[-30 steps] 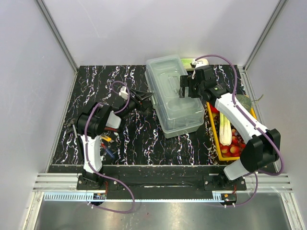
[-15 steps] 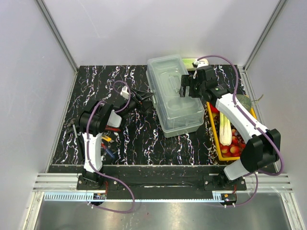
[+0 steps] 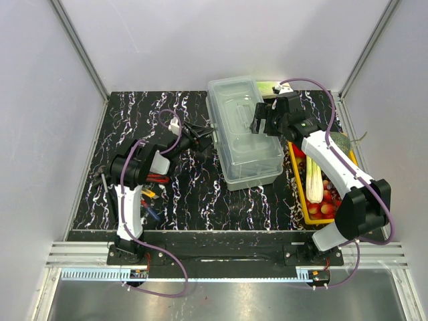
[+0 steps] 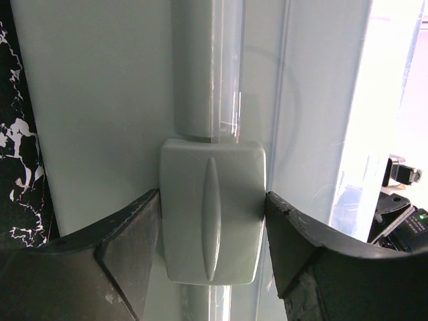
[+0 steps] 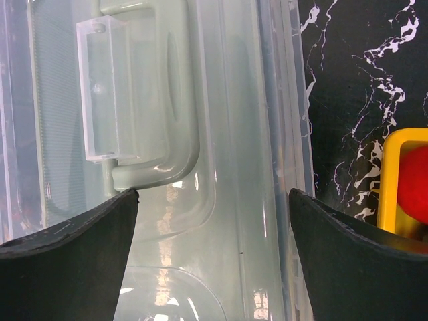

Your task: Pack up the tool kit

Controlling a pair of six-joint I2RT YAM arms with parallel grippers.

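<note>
While the rectangular translucent grey plastic box (image 3: 244,137) is set on the surface (image 3: 134,114), long axis front-to-back, its pale latch (image 4: 212,210) is clasped by the left end effector (image 4: 212,197); the right end effector (image 5: 212,194) is held wide open above.

The tool kit (image 3: 242,144) is smooth, glossy, translucent plastic.

Top view looks down from above and behind; both wrist views face the tool kit (image 3: 239,152) close up, shared by all 3
</note>
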